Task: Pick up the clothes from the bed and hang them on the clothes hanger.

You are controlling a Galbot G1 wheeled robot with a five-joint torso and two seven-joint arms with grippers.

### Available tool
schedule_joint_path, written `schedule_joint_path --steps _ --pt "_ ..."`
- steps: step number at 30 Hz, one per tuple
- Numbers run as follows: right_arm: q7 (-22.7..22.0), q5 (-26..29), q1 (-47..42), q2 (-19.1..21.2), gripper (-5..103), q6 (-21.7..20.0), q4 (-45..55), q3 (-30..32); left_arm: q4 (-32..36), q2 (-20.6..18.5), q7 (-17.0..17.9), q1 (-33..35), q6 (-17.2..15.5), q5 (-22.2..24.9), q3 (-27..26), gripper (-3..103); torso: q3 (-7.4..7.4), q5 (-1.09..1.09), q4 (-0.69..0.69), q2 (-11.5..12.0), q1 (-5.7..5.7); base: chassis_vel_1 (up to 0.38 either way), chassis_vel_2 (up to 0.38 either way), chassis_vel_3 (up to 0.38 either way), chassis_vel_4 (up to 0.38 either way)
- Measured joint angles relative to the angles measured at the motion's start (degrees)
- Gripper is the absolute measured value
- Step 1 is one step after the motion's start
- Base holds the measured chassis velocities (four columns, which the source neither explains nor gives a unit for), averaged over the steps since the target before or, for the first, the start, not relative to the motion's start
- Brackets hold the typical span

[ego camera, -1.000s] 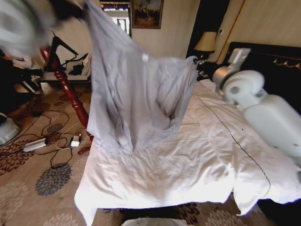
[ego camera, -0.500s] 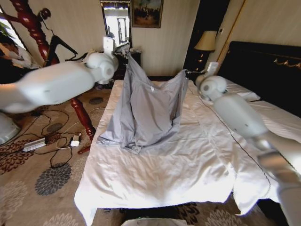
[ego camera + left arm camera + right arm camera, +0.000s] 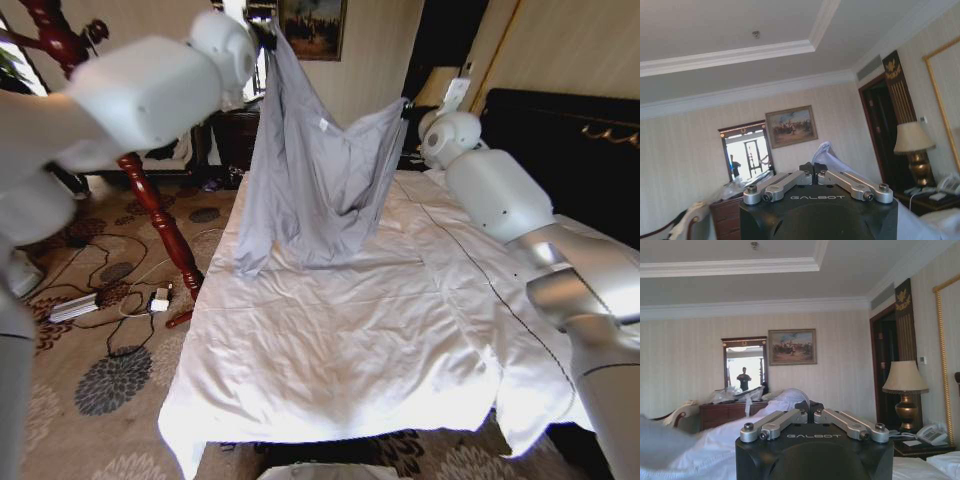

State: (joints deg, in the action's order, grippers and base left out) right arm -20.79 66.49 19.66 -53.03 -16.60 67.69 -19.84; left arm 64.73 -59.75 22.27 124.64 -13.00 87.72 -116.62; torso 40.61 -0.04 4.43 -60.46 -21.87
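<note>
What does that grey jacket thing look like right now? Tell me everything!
The clothes are one thin, light grey-blue garment, soft and wrinkly, with a tiny white label near the top. It hangs stretched between two raised corners, sagging in the middle. The left gripper pinches one corner, the right gripper the other. Its bottom edge rests on the white bed.

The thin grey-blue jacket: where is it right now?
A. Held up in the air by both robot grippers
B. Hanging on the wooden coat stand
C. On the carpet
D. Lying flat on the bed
A: the thin grey-blue jacket hangs stretched between the left gripper and the right gripper, with only its lower edge touching the white bed.
</note>
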Motion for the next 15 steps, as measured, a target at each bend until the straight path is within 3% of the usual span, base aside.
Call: schedule_joint_path --steps 4,5,6,10,11,14,15 --pt "-2.2 1.1 -5.5 5.8 0 -1.6 11.5 2.4 16.3 9.8 3.7 -2.4 -1.9 0.4 2.0 0 -0.01 0.04 0.07 0.0 0.01 0.000 0.000 0.000 0.000" --pt "-3.0 1.8 -7.8 8.3 0 -2.4 15.8 3.6 23.1 15.0 5.0 -4.8 -2.6 0.9 4.3 0 -0.01 0.06 0.10 0.0 0.01 0.000 0.000 0.000 0.000" --pt "-3.0 1.8 -7.8 8.3 0 -2.4 15.8 3.6 23.1 15.0 5.0 -4.8 -2.6 0.9 4.3 0 -0.01 0.06 0.10 0.0 0.01 0.000 0.000 0.000 0.000" --pt "-5.7 5.5 -15.0 15.6 0 -5.1 29.9 9.2 39.8 29.4 6.1 -16.6 -3.6 2.2 15.7 0 -0.02 -0.04 -0.02 0.0 0.01 0.000 0.000 0.000 0.000" --pt "-5.7 5.5 -15.0 15.6 0 -5.1 29.9 9.2 39.8 29.4 6.1 -16.6 -3.6 2.2 15.7 0 -0.02 -0.04 -0.02 0.0 0.01 0.000 0.000 0.000 0.000" --pt "-7.4 8.1 -20.8 21.1 0 -6.8 39.2 15.2 47.9 36.8 6.4 -27.2 -4.9 4.8 21.5 0 -0.04 0.03 -0.02 0.0 0.04 0.000 0.000 0.000 0.000" --pt "-8.0 9.0 -22.3 22.5 0 -7.4 41.7 17.3 49.7 38.3 6.9 -29.2 -5.4 6.0 21.9 0 -0.04 0.05 0.05 0.0 0.04 0.000 0.000 0.000 0.000"
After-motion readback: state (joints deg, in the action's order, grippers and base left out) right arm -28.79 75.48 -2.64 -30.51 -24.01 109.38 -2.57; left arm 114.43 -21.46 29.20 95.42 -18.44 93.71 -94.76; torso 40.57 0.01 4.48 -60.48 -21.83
